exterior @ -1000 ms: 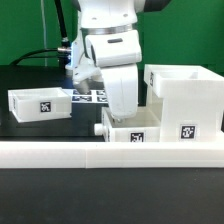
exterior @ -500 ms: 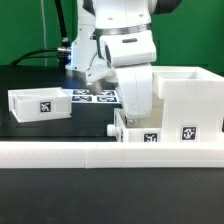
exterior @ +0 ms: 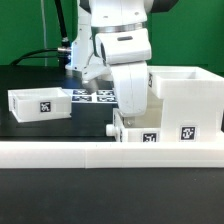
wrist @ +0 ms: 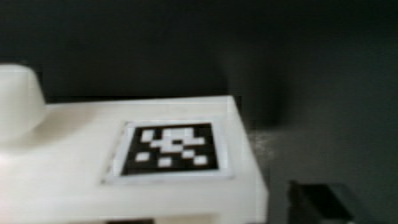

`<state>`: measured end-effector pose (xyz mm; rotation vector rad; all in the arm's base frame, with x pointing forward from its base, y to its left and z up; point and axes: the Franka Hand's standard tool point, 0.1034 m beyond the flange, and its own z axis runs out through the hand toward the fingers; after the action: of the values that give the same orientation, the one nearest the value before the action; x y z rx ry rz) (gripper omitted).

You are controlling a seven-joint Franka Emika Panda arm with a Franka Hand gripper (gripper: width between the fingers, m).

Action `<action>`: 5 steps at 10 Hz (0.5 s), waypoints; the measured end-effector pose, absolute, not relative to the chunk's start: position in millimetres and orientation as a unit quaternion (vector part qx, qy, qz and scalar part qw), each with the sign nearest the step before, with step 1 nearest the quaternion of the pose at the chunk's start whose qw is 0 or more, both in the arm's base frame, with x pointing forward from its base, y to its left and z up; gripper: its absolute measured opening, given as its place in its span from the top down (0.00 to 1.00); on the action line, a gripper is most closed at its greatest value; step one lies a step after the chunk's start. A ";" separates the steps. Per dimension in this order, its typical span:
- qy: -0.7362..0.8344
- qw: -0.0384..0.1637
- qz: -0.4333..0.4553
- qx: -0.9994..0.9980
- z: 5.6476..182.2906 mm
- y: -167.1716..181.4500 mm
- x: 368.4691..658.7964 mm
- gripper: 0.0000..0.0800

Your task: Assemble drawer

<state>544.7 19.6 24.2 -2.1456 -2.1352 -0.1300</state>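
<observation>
Near tray (exterior: 141, 134): lower centre of the exterior view, tagged face toward the camera, long axis across the frame. It sits against the rail (exterior: 90, 156) in front. Its exterior-view-right end is at the shell (exterior: 188, 98), touching or just beside; can't separate them.

Gripper (exterior: 123, 121): directly above the tray's exterior-view-left end, fingers down at its wall. Jaws are apart, not clamped. The wrist view shows a tag (wrist: 173, 151) on white plastic close below.

Judgement: the next move depends on tray versus shell, which lies to the exterior view's right of the jaws.

Far tray (exterior: 40, 103): middle left on the table (exterior: 60, 132), well apart. Marker board (exterior: 92, 96): behind the arm. Neither obstructs.
</observation>
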 end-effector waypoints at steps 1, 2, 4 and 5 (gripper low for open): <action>-0.703 0.057 -0.038 -0.707 32.4 18.7 546.1 0.36; -0.704 0.057 -0.034 -0.707 41.2 17.7 548.3 0.23; -0.707 0.059 -0.024 -0.704 57.6 9.4 552.6 0.20; -0.715 0.061 -0.019 -0.696 62.4 -3.6 553.6 0.19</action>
<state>553.6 -3.6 62.4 -2.1060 -2.1624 -0.0569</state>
